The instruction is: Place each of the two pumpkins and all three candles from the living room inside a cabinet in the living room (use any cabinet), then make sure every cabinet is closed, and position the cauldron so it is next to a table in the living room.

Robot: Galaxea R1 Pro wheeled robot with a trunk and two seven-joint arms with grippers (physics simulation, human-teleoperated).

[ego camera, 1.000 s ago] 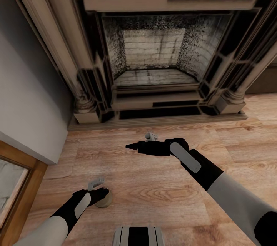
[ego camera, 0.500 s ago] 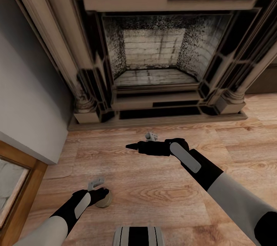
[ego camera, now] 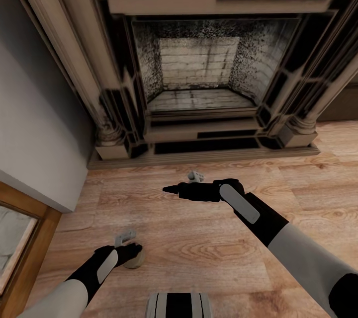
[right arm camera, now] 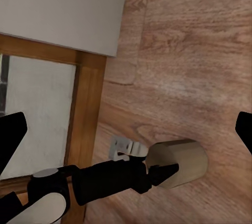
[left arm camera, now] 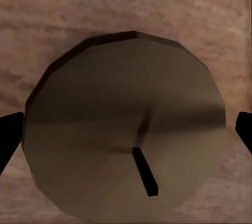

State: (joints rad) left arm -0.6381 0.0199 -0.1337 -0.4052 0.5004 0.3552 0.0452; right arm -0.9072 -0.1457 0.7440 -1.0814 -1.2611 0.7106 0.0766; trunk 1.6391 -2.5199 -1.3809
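Slight shift since before — left gripper (ego camera: pixel 133 253) over candle (ego camera: pixel 136 258), unlabelled.

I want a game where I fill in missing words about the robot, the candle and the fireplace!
1. The candle stands on the wooden ____.
2. The arm reaching down over the candle is the robot's ____ arm.
3. The right gripper hangs in front of the ____, holding nothing.
4. In the left wrist view, the candle's top is shaped like a ____.

Missing words: floor; left; fireplace; circle
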